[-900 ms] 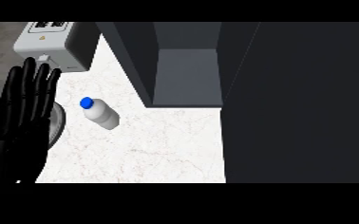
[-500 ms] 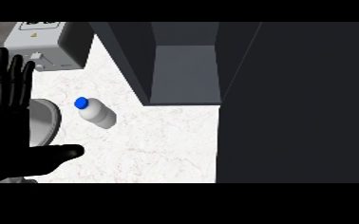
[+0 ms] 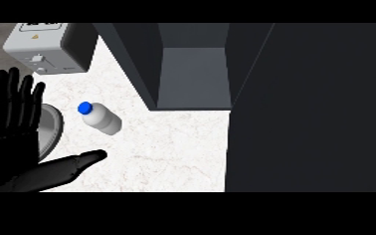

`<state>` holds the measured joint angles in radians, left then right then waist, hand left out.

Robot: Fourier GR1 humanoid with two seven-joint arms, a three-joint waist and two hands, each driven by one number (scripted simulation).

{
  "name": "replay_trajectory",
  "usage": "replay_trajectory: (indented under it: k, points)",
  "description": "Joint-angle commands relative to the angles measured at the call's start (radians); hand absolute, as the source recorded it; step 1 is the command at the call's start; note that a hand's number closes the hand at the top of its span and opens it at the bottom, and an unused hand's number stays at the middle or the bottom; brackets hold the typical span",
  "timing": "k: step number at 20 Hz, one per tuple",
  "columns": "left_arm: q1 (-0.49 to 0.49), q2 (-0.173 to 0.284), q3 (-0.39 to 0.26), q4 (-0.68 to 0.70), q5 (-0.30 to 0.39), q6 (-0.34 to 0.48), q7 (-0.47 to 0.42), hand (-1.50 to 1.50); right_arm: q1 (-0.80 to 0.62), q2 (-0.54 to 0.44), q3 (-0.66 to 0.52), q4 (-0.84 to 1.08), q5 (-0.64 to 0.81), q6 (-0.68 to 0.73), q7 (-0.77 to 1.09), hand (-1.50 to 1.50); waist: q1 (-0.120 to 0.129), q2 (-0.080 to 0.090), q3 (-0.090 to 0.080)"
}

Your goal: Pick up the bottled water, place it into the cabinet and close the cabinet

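Small white plastic water bottle with blue cap (image 3: 99, 119) stands upright on the white speckled counter (image 3: 169, 149), cap pointing up — nothing touching it. Dark grey open cabinet (image 3: 192, 74) sits up and right of the bottle, its dark door (image 3: 301, 109) swung out further right. Black left hand (image 3: 22, 139) left of the bottle — fingers straight, thumb spread below it, holding nothing. Grey toaster (image 3: 44, 47) above the bottle.

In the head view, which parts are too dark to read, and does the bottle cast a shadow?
Head view: the open cabinet door is an almost black, detailless slab; the cabinet interior is dim grey; the bottled water is evenly lit, with no distinct shadow on the counter.
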<state>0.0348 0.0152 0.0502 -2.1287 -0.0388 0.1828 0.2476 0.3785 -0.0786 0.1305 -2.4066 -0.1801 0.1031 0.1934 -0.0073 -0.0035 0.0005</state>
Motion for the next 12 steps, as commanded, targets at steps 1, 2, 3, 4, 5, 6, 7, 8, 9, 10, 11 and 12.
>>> replay_trajectory:
  k: [1,2,3,4,5,6,7,8,9,10,11,12]
  points:
    - [0.024,-0.014,-0.074,-0.065,-0.051,0.063,0.088,-1.50,0.012,0.017,0.064,-0.061,0.056,-0.022,0.066,-1.50,0.005,0.002,0.000]
    - [0.049,-0.015,-0.107,-0.067,-0.078,0.092,0.085,-1.50,0.075,-0.019,0.008,-0.095,-0.009,0.028,0.036,-1.50,0.002,0.001,0.000]
    - [0.033,-0.015,-0.066,0.005,-0.086,0.073,0.026,-1.50,0.156,-0.020,-0.001,-0.166,-0.052,0.034,0.045,-1.50,-0.005,0.001,0.000]
    - [0.115,-0.015,-0.086,-0.045,-0.061,0.072,0.013,-1.50,0.148,-0.003,0.013,-0.165,-0.017,0.014,0.042,-1.50,0.000,0.000,0.000]
    - [0.098,-0.015,-0.079,-0.021,-0.067,0.057,0.014,-1.50,0.145,0.015,0.077,-0.123,0.047,0.029,-0.003,-1.50,0.001,0.001,-0.001]
    - [0.048,0.022,-0.022,-0.109,-0.051,0.056,0.140,-1.50,0.204,-0.027,0.009,-0.165,-0.036,0.066,-0.008,-1.50,-0.002,0.000,0.000]
    - [0.030,-0.015,-0.114,0.013,-0.116,0.106,0.059,-1.50,0.211,-0.015,0.025,-0.134,-0.013,0.073,-0.035,-1.50,-0.005,0.001,0.000]
    - [0.038,0.013,-0.015,0.023,-0.027,0.044,0.040,-1.50,0.200,0.035,0.120,-0.163,0.077,0.012,-0.002,-1.50,-0.002,0.001,-0.001]
    - [0.085,-0.015,-0.102,-0.011,-0.091,0.108,0.035,-1.50,0.207,-0.015,0.046,-0.176,-0.011,0.053,0.007,-1.50,-0.001,0.001,0.000]
    - [0.098,-0.010,-0.049,0.013,-0.057,0.065,-0.004,-1.50,0.234,0.002,0.054,-0.160,0.002,0.054,-0.033,-1.50,-0.001,0.001,-0.001]
    - [0.121,-0.015,-0.103,0.022,-0.073,0.110,-0.029,-1.50,0.237,0.000,0.044,-0.153,-0.016,0.057,-0.033,-1.50,-0.001,0.001,-0.001]
    - [0.124,-0.008,-0.042,-0.016,-0.057,0.080,-0.014,-1.50,0.328,0.000,0.086,-0.142,0.038,0.096,-0.110,-1.50,-0.004,-0.001,0.000]
